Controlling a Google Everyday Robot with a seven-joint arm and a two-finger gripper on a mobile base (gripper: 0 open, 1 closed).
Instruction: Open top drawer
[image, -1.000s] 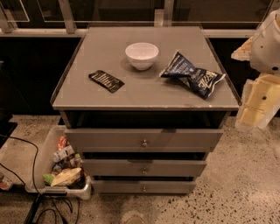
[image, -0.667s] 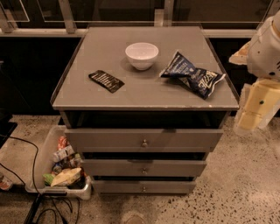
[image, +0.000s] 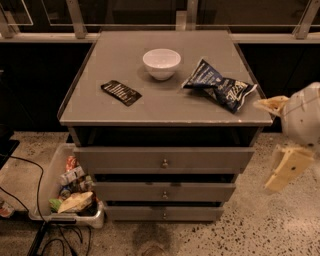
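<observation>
The top drawer is the uppermost and tallest of three grey drawer fronts in the cabinet, with a small round metal knob at its centre. A dark gap shows between its front and the tabletop above. None of its interior shows. My gripper hangs in the air off the cabinet's right side, a little above the tabletop's height. It is well to the right of the knob and touches nothing. Its two cream fingers stand apart and hold nothing.
On the grey tabletop lie a white bowl, a dark blue chip bag and a flat black packet. Two slimmer drawers sit below. A white bin of litter and cables are on the floor at left.
My gripper has come down along the cabinet's right side, to a little above tabletop height. The drawers and the things on the tabletop have not moved.
</observation>
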